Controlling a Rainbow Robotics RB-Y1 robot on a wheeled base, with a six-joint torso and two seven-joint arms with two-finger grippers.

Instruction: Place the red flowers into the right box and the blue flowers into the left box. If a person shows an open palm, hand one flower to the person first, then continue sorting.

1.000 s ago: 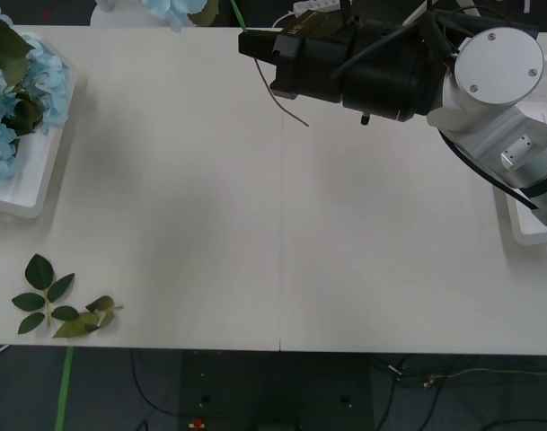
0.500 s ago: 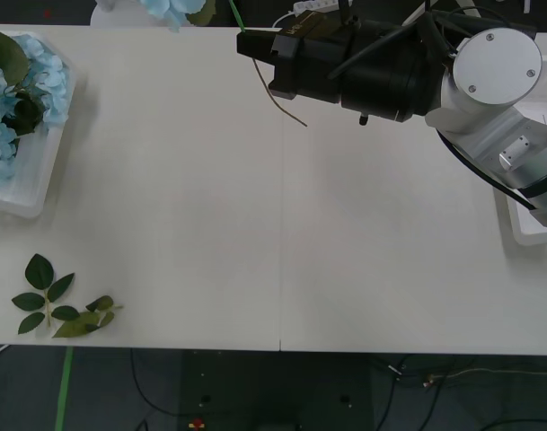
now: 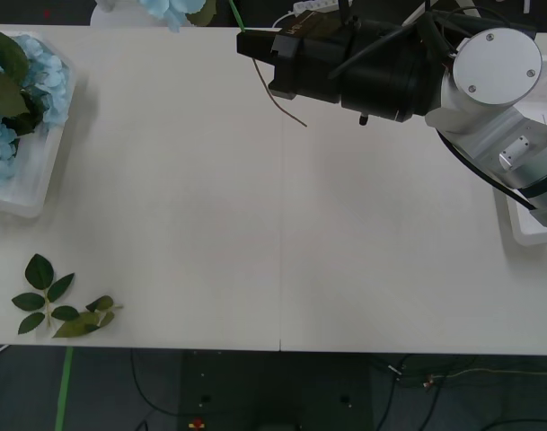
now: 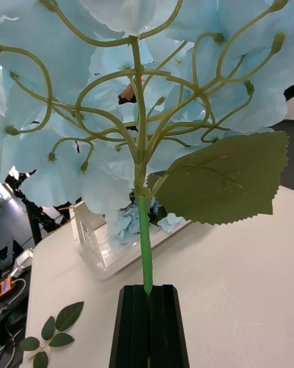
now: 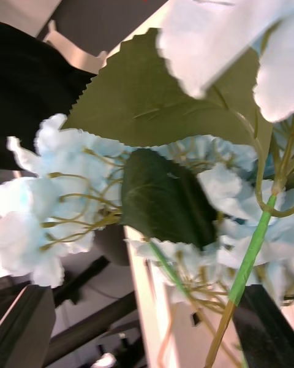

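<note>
Pale sky-blue hydrangea clusters with large green leaves, heaped in the left box at the table's far left edge. A white shallow tray with sloped walls, petals and leaves spilling over its rim. One more blue flower upright in the right hand, green stem pinched between black fingers, bloom overhead, one serrated leaf out to the side. Right box, white, just a rim corner at the table's right edge.
</note>
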